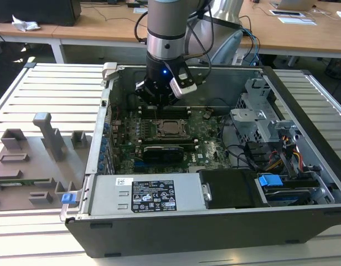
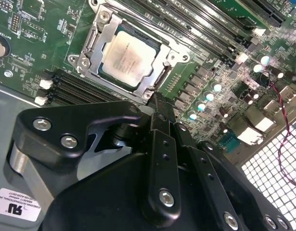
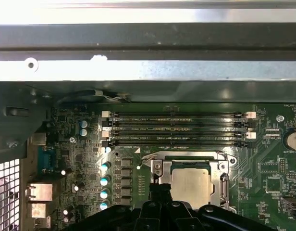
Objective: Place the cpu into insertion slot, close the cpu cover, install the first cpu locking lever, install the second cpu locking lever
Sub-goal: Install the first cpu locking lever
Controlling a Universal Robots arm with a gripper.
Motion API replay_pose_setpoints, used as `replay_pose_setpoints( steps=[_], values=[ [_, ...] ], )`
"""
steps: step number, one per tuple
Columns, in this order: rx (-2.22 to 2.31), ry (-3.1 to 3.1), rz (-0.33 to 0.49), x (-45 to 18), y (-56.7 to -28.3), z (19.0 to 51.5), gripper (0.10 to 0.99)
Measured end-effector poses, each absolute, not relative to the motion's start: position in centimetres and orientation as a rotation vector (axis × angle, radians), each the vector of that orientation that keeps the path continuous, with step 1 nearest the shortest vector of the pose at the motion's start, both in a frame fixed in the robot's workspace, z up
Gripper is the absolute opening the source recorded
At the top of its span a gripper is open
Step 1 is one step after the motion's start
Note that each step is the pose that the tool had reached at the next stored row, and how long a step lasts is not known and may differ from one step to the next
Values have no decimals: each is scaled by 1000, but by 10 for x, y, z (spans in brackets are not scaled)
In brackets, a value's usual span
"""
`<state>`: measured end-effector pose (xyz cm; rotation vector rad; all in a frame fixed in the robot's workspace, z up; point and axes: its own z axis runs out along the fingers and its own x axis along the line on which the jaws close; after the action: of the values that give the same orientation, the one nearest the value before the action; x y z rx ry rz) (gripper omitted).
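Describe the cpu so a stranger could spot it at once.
Look inside the open computer case, at the green motherboard on its floor. Beside the long black memory slots sits a square metal cover, and the cpu is the flat silver-grey square in its window, the only plain metal plate among dark chips.

I have the arm (image 1: 166,25) hanging vertical, wrist aimed straight down, and in the second wrist view the gripper (image 2: 156,102) has its black fingers (image 2: 161,137) drawn together at the tips.
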<state>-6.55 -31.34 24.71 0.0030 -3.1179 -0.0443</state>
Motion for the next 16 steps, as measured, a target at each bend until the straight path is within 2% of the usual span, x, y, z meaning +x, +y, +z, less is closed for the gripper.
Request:
replay_pose_setpoints(
  steps=[10, 12, 16],
  values=[
    [-36, -3118, -47, -89, -310, 247, 106],
    [-36, -3119, -47, -90, -304, 263, 106],
    [-36, -3118, -51, -90, -302, 264, 106]
  ],
)
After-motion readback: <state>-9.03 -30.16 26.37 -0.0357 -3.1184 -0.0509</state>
